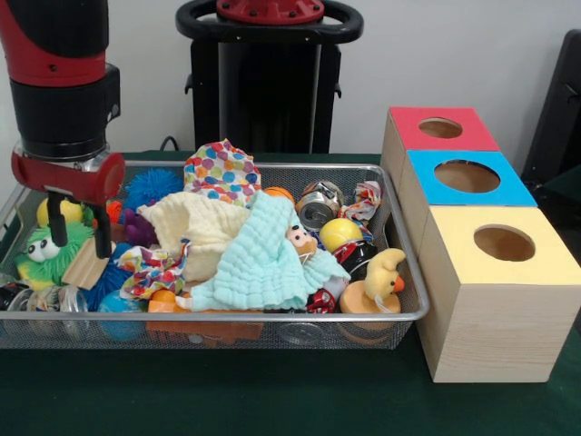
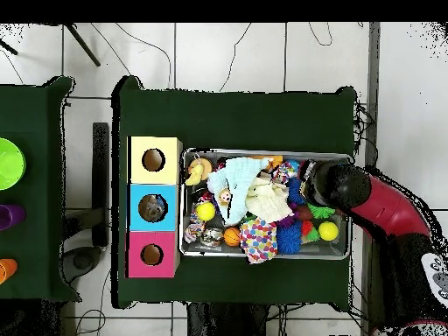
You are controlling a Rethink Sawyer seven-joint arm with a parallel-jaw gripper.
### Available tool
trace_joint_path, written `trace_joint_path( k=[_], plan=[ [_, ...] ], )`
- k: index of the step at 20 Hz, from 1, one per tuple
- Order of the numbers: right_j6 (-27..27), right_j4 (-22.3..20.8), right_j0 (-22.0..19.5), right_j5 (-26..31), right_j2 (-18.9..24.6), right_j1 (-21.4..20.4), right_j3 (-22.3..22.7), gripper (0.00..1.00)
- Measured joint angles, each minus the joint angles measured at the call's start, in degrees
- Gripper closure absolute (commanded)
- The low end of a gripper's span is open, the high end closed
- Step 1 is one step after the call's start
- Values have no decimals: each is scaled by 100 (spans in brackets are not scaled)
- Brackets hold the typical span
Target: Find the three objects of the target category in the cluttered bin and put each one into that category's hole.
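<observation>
The gripper (image 1: 80,234) hangs low inside the wire bin (image 1: 410,289), at the end of the bin far from the three coloured boxes; its two black fingers (image 1: 56,223) stand apart, fully open, and they hold nothing. A small wooden block (image 1: 87,263) lies just below the fingertips, touching or almost touching them; its long axis is tilted, slanting up toward the gripper. Beside the block sits a green plush toy (image 1: 50,254); a yellow ball (image 1: 68,211) is behind the fingers. The target category is not shown; if it is the wooden pieces, the block is the nearest one, directly under the gripper. The yellow box (image 1: 536,263), the blue box (image 1: 508,186) and the red box (image 1: 472,134) stand well apart from the gripper, beyond the bin's opposite end.
</observation>
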Motion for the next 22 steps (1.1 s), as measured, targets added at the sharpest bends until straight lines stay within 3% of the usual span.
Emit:
trace_joint_path(
  k=[22],
  plan=[
    [0,-105,-108,315,169,104,-422,0]
  ],
)
